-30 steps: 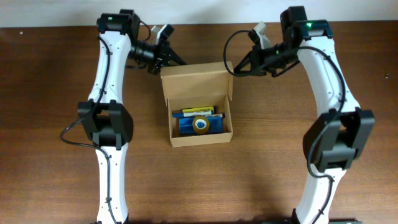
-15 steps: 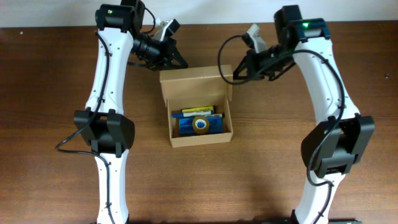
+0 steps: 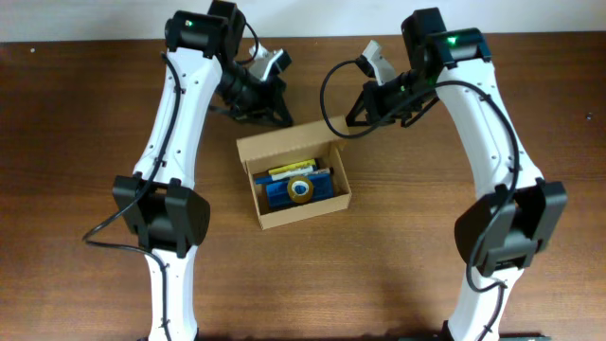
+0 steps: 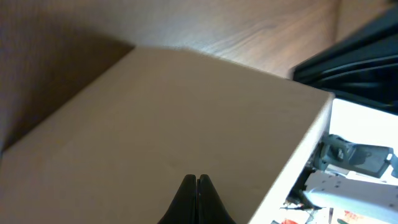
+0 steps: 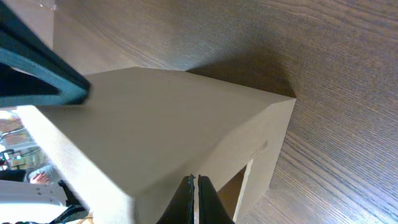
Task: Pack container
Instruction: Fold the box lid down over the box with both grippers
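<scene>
The brown cardboard container (image 3: 305,210) sits mid-table, turned a little. Its hinged lid (image 3: 281,144) stands tilted over the back edge. Inside lie a blue case (image 3: 281,194), a yellow pen, a white pen and a small tape roll (image 3: 301,189). My left gripper (image 3: 280,120) is shut and empty behind the lid's left part; in the left wrist view its tips (image 4: 197,181) rest against the lid (image 4: 155,118). My right gripper (image 3: 348,126) is shut and empty at the lid's right corner; its tips (image 5: 194,181) touch the lid (image 5: 149,118).
Brown wooden table (image 3: 85,142) all round the box. Both arms reach in from the front and arch over the table's sides. A pale strip runs along the table's far edge (image 3: 312,17).
Both grippers have moved inward and toward the box. The lid has tipped forward from lying open to standing tilted. The box has turned slightly counter-clockwise.
</scene>
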